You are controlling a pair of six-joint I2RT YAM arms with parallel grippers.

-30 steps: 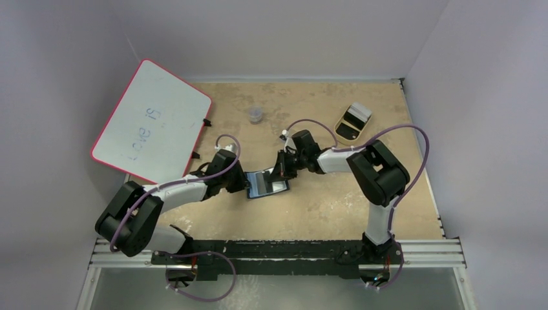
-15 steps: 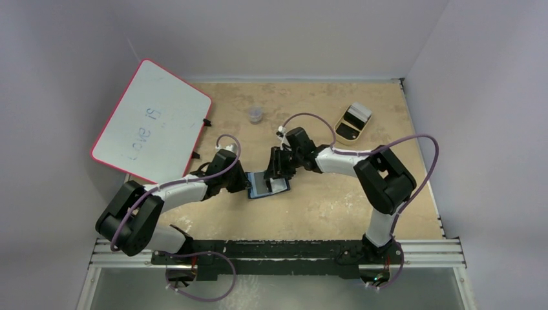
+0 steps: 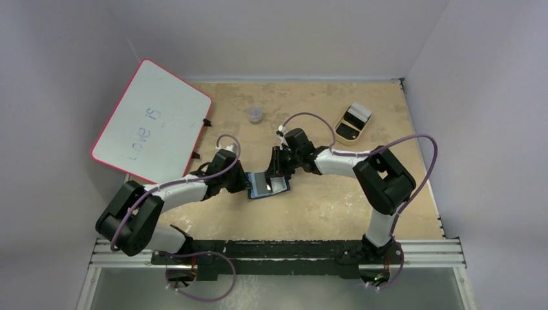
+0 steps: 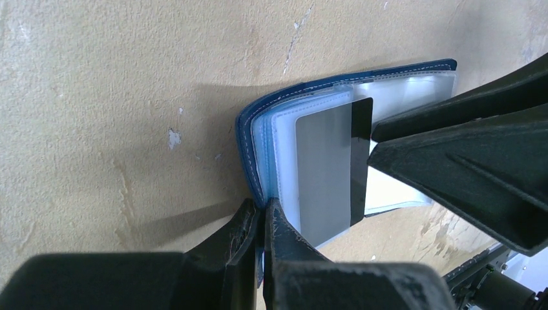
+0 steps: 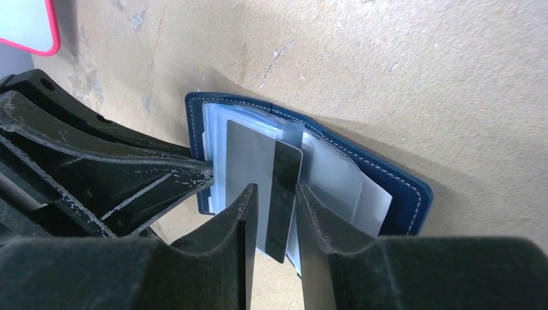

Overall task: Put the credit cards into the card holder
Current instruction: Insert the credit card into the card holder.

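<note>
Nearest you, your left gripper [image 4: 262, 208] is clamped shut on the navy edge of the card holder [image 4: 249, 129], which lies open on the table. One grey credit card [image 4: 323, 168] sits partway in a clear pocket (its dark-striped end sticks out). Your right gripper [image 5: 274, 192] straddles that end, jaws apart, not pinching. The card wants seating fully. Farther off, what the tan tray [image 3: 342, 134] holds is too small to tell.

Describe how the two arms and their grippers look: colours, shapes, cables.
The left arm and the right arm have white links between bulky black joint housings. A thin purple cable loops along each one. The left gripper and the right gripper each have two matte black, tapering plastic fingers with ribbed, scuffed sides. No markings show.
</note>
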